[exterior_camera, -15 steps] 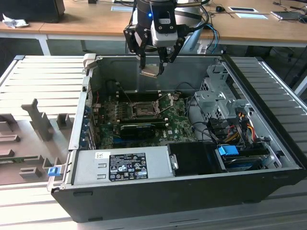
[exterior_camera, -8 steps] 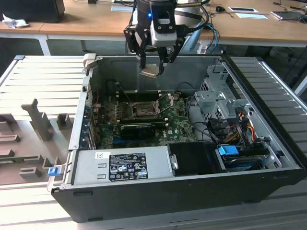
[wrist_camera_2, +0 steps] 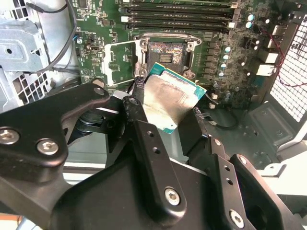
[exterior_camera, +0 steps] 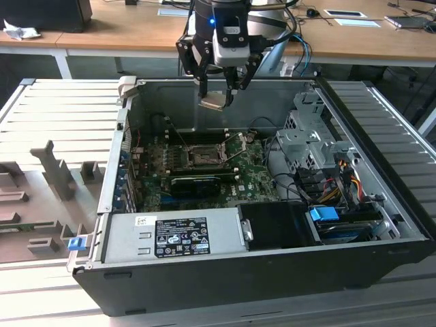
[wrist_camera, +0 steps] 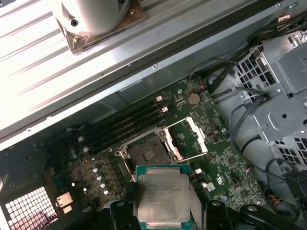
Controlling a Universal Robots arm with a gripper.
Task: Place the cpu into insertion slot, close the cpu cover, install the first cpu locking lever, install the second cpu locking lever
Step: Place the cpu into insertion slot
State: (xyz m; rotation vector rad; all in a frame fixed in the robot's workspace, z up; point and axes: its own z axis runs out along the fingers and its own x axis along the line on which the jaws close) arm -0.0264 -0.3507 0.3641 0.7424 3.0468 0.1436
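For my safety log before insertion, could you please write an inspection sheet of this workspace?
Surface: grey ribbed metal table carrying the open black computer case.
Job's things: small flat square silver-grey cpu held above the board; square black-rimmed insertion slot empty; thin silver metal cpu cover standing open.
Clutter: grey moulded blocks on the table at the exterior view's left.
Grippers: black end effector shut on the cpu by its edges.
Cables: black cables loop over the green circuit board; red, yellow and black wires inside the case.
Surroundings: wooden desks behind.
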